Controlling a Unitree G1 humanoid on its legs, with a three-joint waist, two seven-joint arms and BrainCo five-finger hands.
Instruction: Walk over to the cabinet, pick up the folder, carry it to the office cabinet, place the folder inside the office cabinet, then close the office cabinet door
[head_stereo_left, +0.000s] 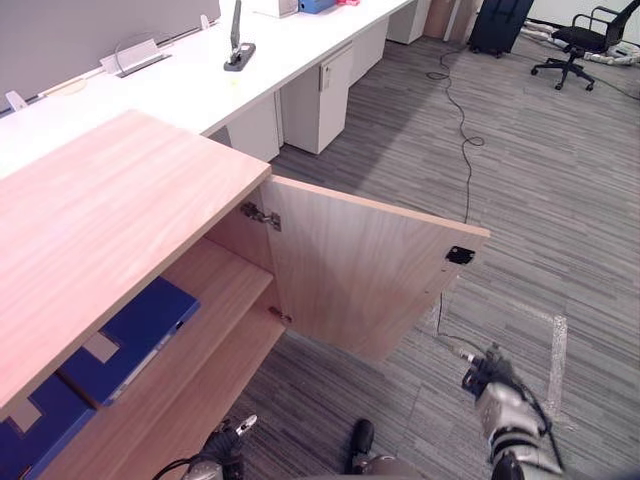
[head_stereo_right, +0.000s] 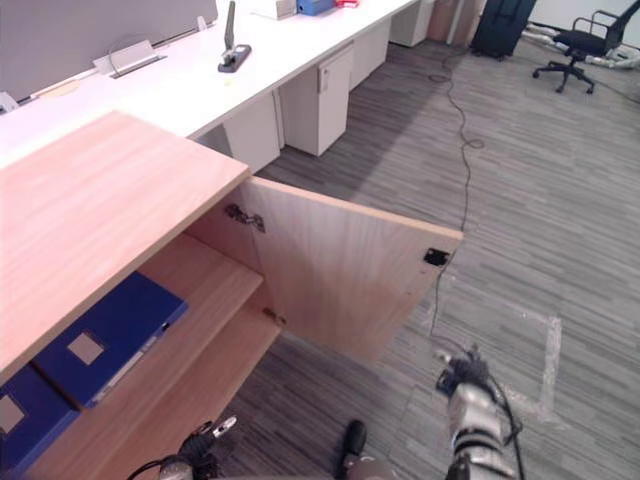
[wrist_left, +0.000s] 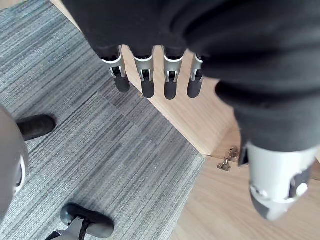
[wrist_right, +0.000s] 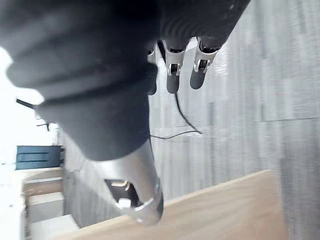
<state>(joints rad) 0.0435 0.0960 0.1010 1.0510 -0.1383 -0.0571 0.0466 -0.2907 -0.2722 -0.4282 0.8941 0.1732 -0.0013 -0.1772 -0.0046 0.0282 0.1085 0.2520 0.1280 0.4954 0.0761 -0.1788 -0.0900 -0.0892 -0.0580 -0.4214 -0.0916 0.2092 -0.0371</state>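
A grey striped carpet floor (head_stereo_left: 560, 200) runs across the room, with pale tape (head_stereo_left: 557, 360) stuck on it at the right. A long white bench (head_stereo_left: 180, 85) lines the far left, backed by a grey screen (head_stereo_left: 80, 30), with white drawer units (head_stereo_left: 320, 95) under it. A black chair (head_stereo_left: 575, 45) stands on the floor at the far right, well apart from the bench.

Near the robot's left is the light wood cabinet (head_stereo_left: 100, 210). Its door (head_stereo_left: 360, 270) stands wide open, swung out to the right on two hinges (head_stereo_left: 260, 215), with a small black latch (head_stereo_left: 460, 255) near its free edge. Inside, a wood shelf (head_stereo_left: 225, 275) shows under the top.

The blue folder (head_stereo_left: 135, 335) lies flat on that shelf, inside the cabinet. Its long axis runs roughly along the shelf's front edge, from near left to far right. A pale label faces up, and a pale strip shows along the edge turned toward the opening. A second folder (head_stereo_left: 35, 430), also blue and labelled, lies flat just beside it on the near left.

A black stand (head_stereo_left: 238, 50) sits upright on the bench.

The left hand (wrist_left: 170, 75) hangs low by the cabinet's bottom edge, over the carpet, fingers straight and empty. The right hand (head_stereo_left: 490, 378) hangs over the floor past the door's free edge, apart from it, fingers relaxed and holding nothing.
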